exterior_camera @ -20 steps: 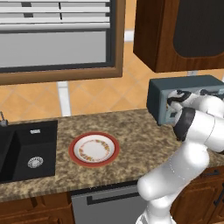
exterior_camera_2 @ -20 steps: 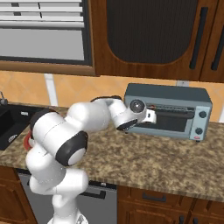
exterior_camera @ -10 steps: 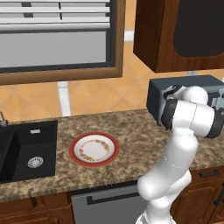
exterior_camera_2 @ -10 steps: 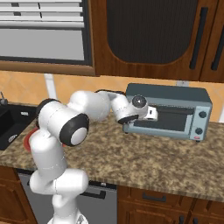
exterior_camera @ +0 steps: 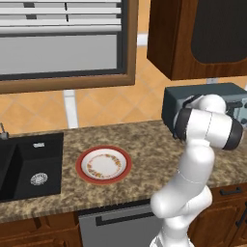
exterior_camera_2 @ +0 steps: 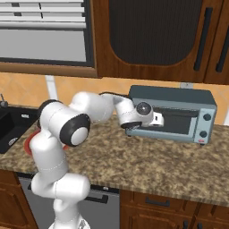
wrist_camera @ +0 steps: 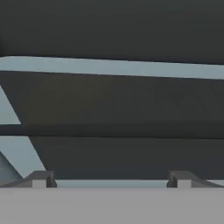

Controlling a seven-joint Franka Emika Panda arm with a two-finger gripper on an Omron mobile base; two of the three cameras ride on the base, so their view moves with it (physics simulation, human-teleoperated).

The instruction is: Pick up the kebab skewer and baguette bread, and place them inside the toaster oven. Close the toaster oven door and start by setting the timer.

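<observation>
The blue-grey toaster oven point(exterior_camera_2: 172, 96) stands at the right end of the counter, under the dark cabinet, and also appears behind my arm as the toaster oven point(exterior_camera: 212, 94). Its toaster oven door point(exterior_camera_2: 179, 125) of dark glass looks shut. My gripper point(exterior_camera_2: 162, 120) is open and right up against the door's left part, holding nothing. In the hand view the fingertips point(wrist_camera: 43, 179) stand wide apart close to the dark glass door point(wrist_camera: 113, 109), which a pale blue-grey bar point(wrist_camera: 113, 68) crosses. The kebab skewer and the baguette bread are out of view.
A red-rimmed plate point(exterior_camera: 103, 164) with a flower pattern lies bare on the speckled counter point(exterior_camera: 144, 144), left of the arm. The black sink point(exterior_camera: 29, 164) is at the far left. Two oven knobs point(exterior_camera_2: 206, 117) sit on the oven's right panel. Dark wall cabinets point(exterior_camera_2: 152, 36) hang above.
The elbow has swung up and toward the oven while the hand stayed at the oven's front, a little closer to the door. The gripper stayed open.
</observation>
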